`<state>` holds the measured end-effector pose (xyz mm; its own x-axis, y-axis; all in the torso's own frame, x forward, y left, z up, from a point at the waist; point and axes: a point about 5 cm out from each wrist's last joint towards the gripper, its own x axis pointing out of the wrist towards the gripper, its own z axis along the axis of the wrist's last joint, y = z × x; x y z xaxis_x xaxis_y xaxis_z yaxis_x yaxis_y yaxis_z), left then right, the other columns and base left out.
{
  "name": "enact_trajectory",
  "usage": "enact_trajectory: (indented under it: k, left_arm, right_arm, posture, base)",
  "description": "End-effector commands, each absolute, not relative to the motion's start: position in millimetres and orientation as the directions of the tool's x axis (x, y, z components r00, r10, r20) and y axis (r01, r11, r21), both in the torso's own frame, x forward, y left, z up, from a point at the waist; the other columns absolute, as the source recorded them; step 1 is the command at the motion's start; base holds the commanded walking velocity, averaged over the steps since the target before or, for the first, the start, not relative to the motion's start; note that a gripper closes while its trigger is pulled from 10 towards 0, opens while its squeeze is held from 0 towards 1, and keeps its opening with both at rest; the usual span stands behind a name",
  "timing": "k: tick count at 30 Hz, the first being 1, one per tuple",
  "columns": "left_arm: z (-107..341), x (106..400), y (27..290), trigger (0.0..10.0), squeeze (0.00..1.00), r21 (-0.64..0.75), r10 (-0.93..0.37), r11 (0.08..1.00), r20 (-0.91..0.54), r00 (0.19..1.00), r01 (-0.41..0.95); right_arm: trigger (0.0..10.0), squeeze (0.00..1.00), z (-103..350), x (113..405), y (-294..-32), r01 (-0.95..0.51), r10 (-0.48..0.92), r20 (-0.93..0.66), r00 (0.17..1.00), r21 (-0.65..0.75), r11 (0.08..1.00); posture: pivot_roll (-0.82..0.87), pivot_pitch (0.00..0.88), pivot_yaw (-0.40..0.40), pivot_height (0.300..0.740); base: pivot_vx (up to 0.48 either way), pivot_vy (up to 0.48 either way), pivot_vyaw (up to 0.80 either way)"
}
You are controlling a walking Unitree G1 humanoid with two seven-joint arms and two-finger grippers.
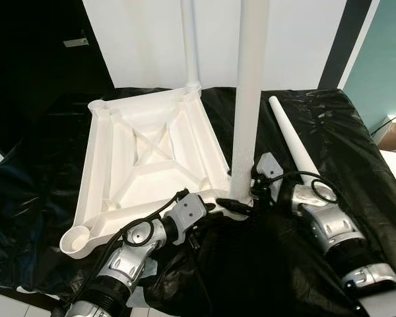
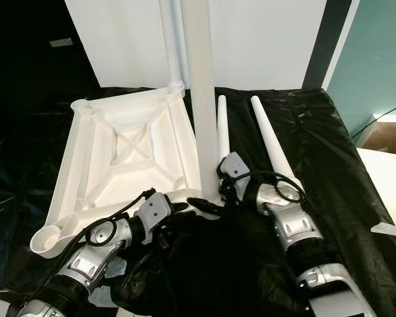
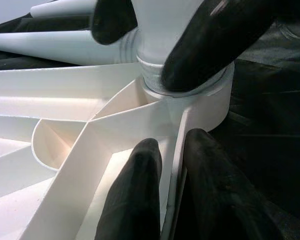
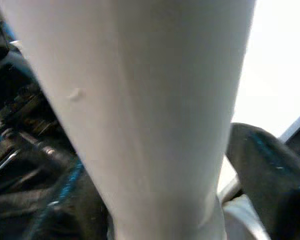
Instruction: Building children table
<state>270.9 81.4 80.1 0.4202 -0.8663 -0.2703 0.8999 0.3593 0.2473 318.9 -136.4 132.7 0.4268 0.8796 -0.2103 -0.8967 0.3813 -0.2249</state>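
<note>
A white children's table top (image 1: 152,155) lies upside down on black sheeting. One white leg (image 1: 190,39) stands in its far corner socket. A second leg (image 1: 251,99) stands upright in the near right corner socket (image 3: 210,107). My right gripper (image 1: 246,197) is shut around the base of this leg, and the leg's shaft (image 4: 140,115) is close up in the right wrist view. My left gripper (image 3: 174,142) is shut on a rib of the table top right beside that socket. Two loose legs (image 2: 222,129) (image 2: 270,142) lie on the sheet to the right.
Black plastic sheeting (image 1: 330,132) covers the work surface. A white wall (image 1: 138,39) stands behind, with a dark area (image 1: 33,66) at the left and a teal wall (image 1: 383,59) at the right. A free corner socket (image 1: 76,239) of the table top is near my left arm.
</note>
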Motion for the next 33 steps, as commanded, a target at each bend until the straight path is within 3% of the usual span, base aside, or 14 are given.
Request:
enact_trajectory:
  k: [1,8,12,14,17,19,20,24,28,29,31,32,33]
  left_arm:
    - [50,253,83,10.0,0.0,0.15,-0.862,0.275,-0.398,0.313,0.95]
    - [51,255,81,10.0,0.0,0.155,-0.863,0.272,-0.397,0.312,0.95]
    - [51,256,79,10.0,0.0,0.158,-0.864,0.276,-0.392,0.317,0.948]
    - [51,255,79,10.0,0.0,0.156,-0.863,0.279,-0.391,0.319,0.948]
    - [50,255,79,10.0,0.0,0.154,-0.863,0.278,-0.393,0.317,0.948]
    - [50,255,79,10.0,0.0,0.154,-0.863,0.278,-0.393,0.317,0.948]
    - [50,254,80,10.0,0.0,0.153,-0.863,0.276,-0.395,0.314,0.949]
    - [49,254,81,10.0,0.0,0.153,-0.863,0.274,-0.397,0.312,0.95]
    - [48,253,81,10.0,0.0,0.149,-0.864,0.269,-0.4,0.307,0.951]
    - [48,253,80,10.0,0.0,0.15,-0.863,0.27,-0.4,0.308,0.951]
    - [48,253,81,10.0,0.0,0.15,-0.863,0.27,-0.4,0.309,0.951]
    - [48,253,81,10.0,0.0,0.151,-0.862,0.271,-0.401,0.309,0.951]
    - [48,253,81,10.0,0.0,0.151,-0.862,0.271,-0.401,0.309,0.951]
  right_arm:
    - [0.0,0.0,138,322,-137,-0.911,0.897,-0.2,0.394,-0.21,0.354]
    - [0.0,0.0,140,325,-142,-0.905,0.891,-0.194,0.411,-0.208,0.372]
    - [0.0,0.0,130,317,-136,-0.773,0.782,-0.019,0.623,-0.164,0.613]
    - [0.0,0.0,112,301,-125,-0.607,0.618,0.075,0.782,-0.129,0.784]
    - [0.0,0.0,106,292,-122,-0.504,0.515,0.118,0.849,-0.113,0.856]
    - [0.0,0.0,106,292,-122,-0.504,0.515,0.118,0.849,-0.113,0.856]
    - [0.0,0.0,105,292,-129,-0.304,0.318,0.155,0.935,-0.111,0.946]
    - [0.0,0.0,106,294,-135,-0.172,0.187,0.171,0.967,-0.096,0.98]
    - [0.0,0.0,106,294,-131,-0.181,0.193,0.157,0.969,-0.091,0.979]
    - [10.0,0.0,104,294,-125,-0.233,0.246,0.14,0.959,-0.101,0.967]
    - [10.0,0.0,103,293,-121,-0.268,0.281,0.129,0.951,-0.108,0.957]
    - [10.0,1.0,104,293,-117,-0.34,0.349,0.126,0.929,-0.09,0.936]
    - [10.0,1.0,104,293,-117,-0.34,0.349,0.126,0.929,-0.09,0.936]
  posture:
    - [0.05,0.0,0.046,0.74]
    - [0.04,0.0,0.044,0.74]
    - [0.05,0.0,0.033,0.74]
    - [0.04,0.0,0.033,0.74]
    - [0.04,0.0,0.033,0.74]
    - [0.04,0.0,0.033,0.74]
    - [0.05,0.0,0.034,0.74]
    - [0.05,0.0,0.04,0.74]
    - [0.05,0.0,0.039,0.74]
    - [0.05,0.0,0.042,0.74]
    - [0.05,0.0,0.042,0.74]
    - [0.05,0.0,0.042,0.74]
    - [0.05,0.0,0.042,0.74]
  base:
    - [0.0,0.0,0.0]
    - [0.0,0.0,0.0]
    - [0.0,0.0,0.0]
    - [0.0,0.0,0.0]
    - [0.0,0.0,0.0]
    - [0.0,0.0,0.0]
    - [0.0,0.0,0.0]
    - [0.0,0.0,0.0]
    - [0.0,0.0,0.0]
    - [0.0,0.0,0.0]
    - [0.0,0.0,0.0]
    - [0.0,0.0,0.0]
    - [0.0,0.0,0.0]
